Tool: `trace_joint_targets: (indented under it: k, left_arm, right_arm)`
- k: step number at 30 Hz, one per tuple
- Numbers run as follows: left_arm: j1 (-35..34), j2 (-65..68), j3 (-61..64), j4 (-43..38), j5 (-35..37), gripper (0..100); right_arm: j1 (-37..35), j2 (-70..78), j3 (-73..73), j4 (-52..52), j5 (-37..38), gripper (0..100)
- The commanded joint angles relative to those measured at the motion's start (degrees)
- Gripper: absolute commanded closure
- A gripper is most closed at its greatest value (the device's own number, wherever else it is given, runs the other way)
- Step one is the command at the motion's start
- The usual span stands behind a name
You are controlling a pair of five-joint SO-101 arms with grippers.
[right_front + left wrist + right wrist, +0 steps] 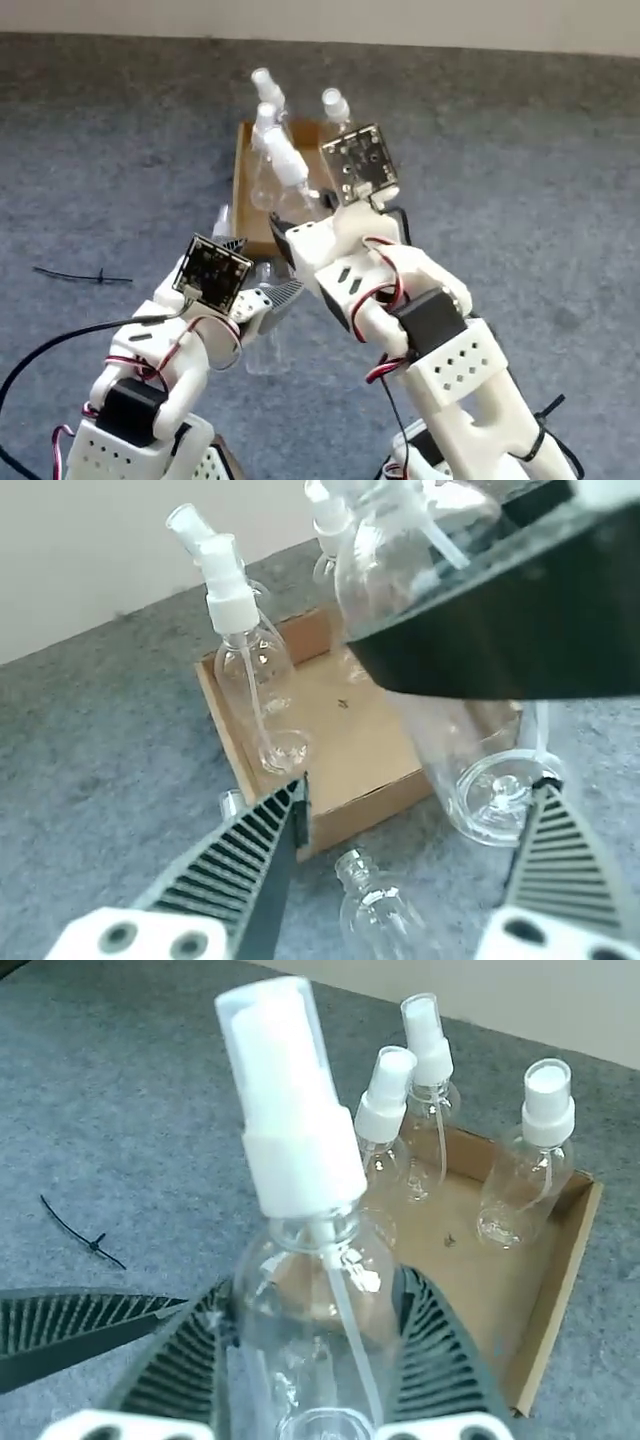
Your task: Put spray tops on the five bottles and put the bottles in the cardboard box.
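Clasping a capped bottle [300, 1260], the right claw [312, 1305] hangs by the box [470, 1280].

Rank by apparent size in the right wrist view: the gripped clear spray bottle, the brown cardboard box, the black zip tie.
Joint largest: clear plastic spray bottle and brown cardboard box look alike; the bottle's nearness inflates it.
Smallest: black zip tie.

5 bottles [300, 1310], 1 cardboard box [460, 1270]

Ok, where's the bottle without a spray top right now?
In the left wrist view the uncapped bottle is on the grey carpet, just outside the cardboard box on the arms' side, under the open left gripper.
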Motion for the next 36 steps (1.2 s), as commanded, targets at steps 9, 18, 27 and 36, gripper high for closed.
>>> trace_joint_targets:
  k: [9, 18, 27, 36]
  left_arm:
    - [-4.62, -0.04, -0.22, -3.52, -0.35, 69]
    - [-4.53, -0.57, -0.75, -3.25, -0.18, 69]
    - [-5.67, -0.57, -0.22, -1.76, -0.09, 69]
    - [-14.73, -0.57, 0.31, -1.93, 1.41, 80]
  right_arm:
    - [-1.63, -1.89, -4.00, 4.00, -0.26, 99.4]
    - [3.91, 1.71, -3.65, -6.20, 0.53, 99.4]
    - [14.64, 18.24, -1.71, -27.21, 5.80, 99.4]
    - [14.81, 15.87, 20.26, -54.81, 5.63, 99.4]
